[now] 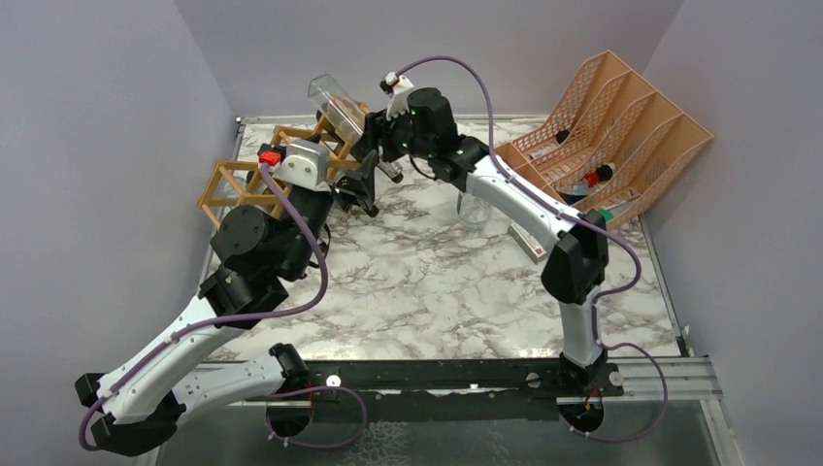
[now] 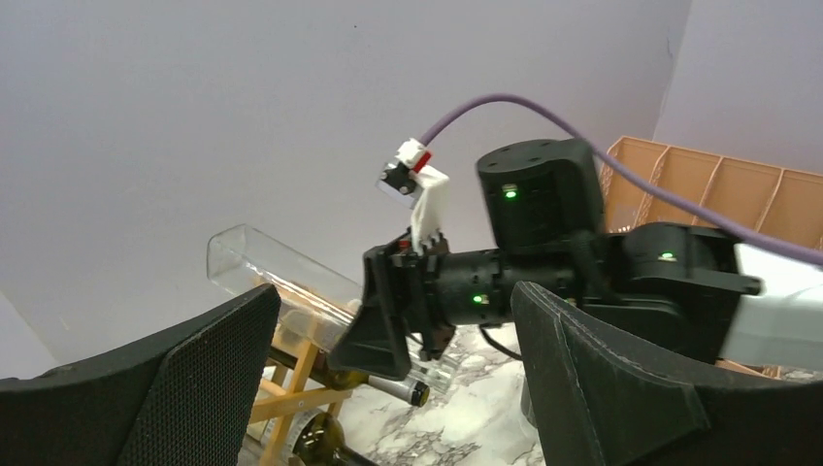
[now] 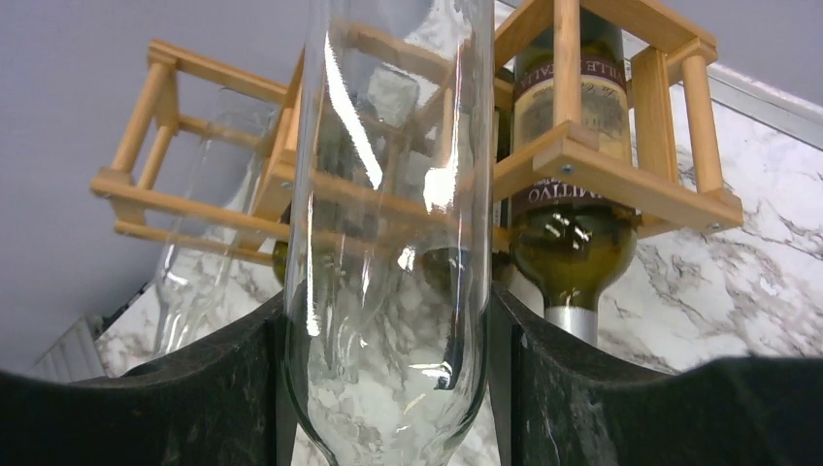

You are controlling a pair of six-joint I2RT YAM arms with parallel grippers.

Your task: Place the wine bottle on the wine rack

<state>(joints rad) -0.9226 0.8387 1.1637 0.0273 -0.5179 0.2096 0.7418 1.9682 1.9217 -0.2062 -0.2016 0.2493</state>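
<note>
The wine rack (image 1: pixel 254 177), a light tan lattice of sticks, stands at the far left of the marble table. A dark green labelled bottle (image 3: pixel 573 233) lies in one cell, and a clear bottle (image 3: pixel 199 243) lies in another. My right gripper (image 1: pixel 374 148) is shut on a clear glass wine bottle (image 1: pixel 338 105) and holds it tilted over the rack's top, base up and away. In the right wrist view this bottle (image 3: pixel 388 194) fills the gap between the fingers (image 3: pixel 582 388). My left gripper (image 1: pixel 357 192) is open and empty, just in front of the rack, above the right gripper.
A salmon-orange perforated file organiser (image 1: pixel 621 121) stands at the far right with small items in it. A clear glass object (image 1: pixel 476 208) sits on the table under the right arm. The left wrist view shows the green bottle's neck (image 2: pixel 406 389) sticking out of the rack (image 2: pixel 291 386).
</note>
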